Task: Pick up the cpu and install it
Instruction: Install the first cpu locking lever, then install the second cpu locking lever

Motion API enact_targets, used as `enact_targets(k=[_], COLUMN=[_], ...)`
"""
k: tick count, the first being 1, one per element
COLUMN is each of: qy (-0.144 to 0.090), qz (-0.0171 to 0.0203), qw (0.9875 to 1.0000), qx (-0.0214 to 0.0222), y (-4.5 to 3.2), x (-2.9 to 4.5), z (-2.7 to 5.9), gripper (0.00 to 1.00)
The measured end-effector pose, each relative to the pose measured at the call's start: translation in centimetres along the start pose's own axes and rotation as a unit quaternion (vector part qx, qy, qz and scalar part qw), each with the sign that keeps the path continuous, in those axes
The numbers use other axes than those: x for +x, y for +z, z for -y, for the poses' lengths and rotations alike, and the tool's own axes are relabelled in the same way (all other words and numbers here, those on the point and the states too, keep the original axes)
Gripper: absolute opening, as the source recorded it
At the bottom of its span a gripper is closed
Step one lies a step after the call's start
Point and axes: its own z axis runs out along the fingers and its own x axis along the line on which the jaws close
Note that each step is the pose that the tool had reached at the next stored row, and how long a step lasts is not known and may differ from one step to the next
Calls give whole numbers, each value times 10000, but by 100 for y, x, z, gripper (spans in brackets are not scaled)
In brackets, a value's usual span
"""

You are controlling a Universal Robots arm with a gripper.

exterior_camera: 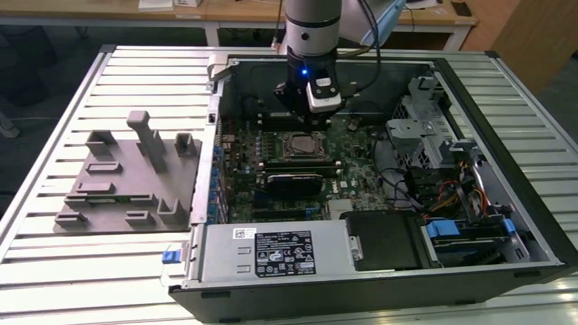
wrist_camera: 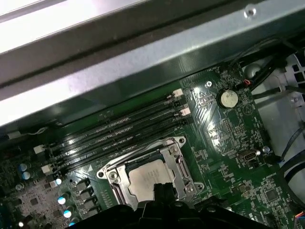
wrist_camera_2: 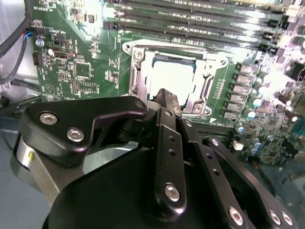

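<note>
Pincer [wrist_camera_2: 164,98] poised just above the cpu [wrist_camera_2: 171,76], cpu lying seated in the motherboard socket [wrist_camera: 147,174], fingertips pressed together holding nothing, open computer case [exterior_camera: 505,223] on slatted counter [exterior_camera: 135,81].

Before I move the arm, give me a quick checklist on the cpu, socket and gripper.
1. The cpu lies inside the socket frame: ok.
2. Cpu sits flat and square in the frame, in both wrist views: ok as far as shows.
3. Gripper right above the cpu's edge: ok.
4. Gripper let go of the cpu: ok.
5. Socket cover shut over the cpu: not ok, its top is bare.
</note>
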Motion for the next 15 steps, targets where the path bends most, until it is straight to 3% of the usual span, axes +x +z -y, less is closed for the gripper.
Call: enact_targets(k=[4,7,15], qy=[-34,-63,-83], qz=[-44,-57,-56], qw=[10000,9999,9999], qx=[55,88,99], y=[27,41,50], x=[-22,-35,-42], z=[13,31,47], gripper=[11,11,11])
